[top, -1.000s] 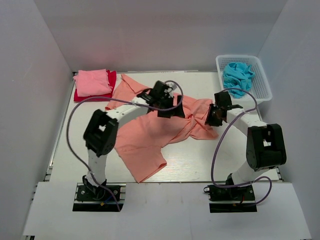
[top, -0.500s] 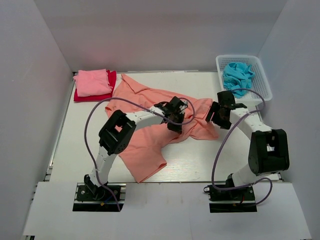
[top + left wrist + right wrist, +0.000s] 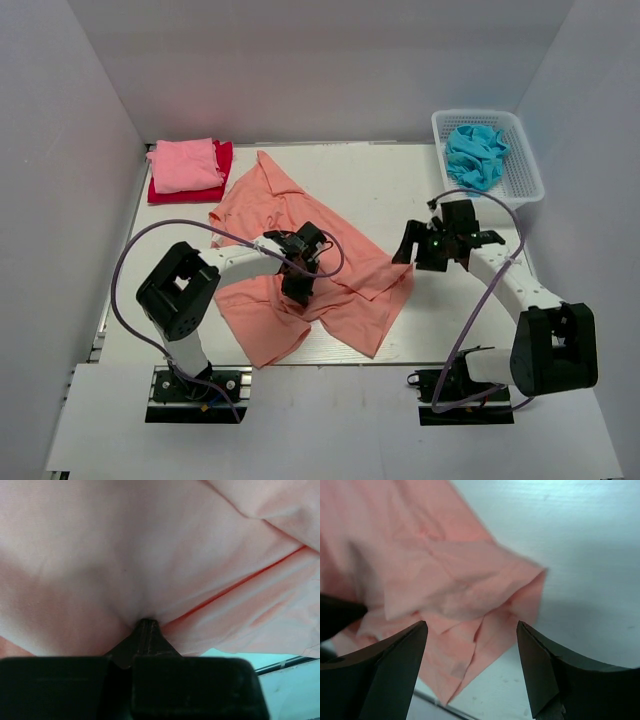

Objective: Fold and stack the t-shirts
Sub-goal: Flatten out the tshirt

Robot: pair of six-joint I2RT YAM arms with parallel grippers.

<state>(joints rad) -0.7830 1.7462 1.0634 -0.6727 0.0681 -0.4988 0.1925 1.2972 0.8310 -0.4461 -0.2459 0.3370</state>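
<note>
We look down on a white counter w/ two robot arms fixed at its near edge. A large salmon-orange t-shirt lies rumpled across the centre-left of the counter. It runs from near the far-left corner down twd the near edge, and a flap reaches out to the right.

The left tool sits on the middle of that shirt. Its fingers are together and clamped on a pinch of the cloth. In the left wrist view the fabric bunches at the black tip and fills nearly the whole pic.

The right tool is just beside the shirt's right-hand corner, over bare counter. Its fingers stand wide apart w/ nothing gripped. The right wrist view shows the doubled-over corner of the shirt lying ahead of them.

At the far-left corner a folded pink t-shirt rests on top of a red t-shirt. At the far-right corner a white lattice basket holds a crumpled turquoise t-shirt.
</note>
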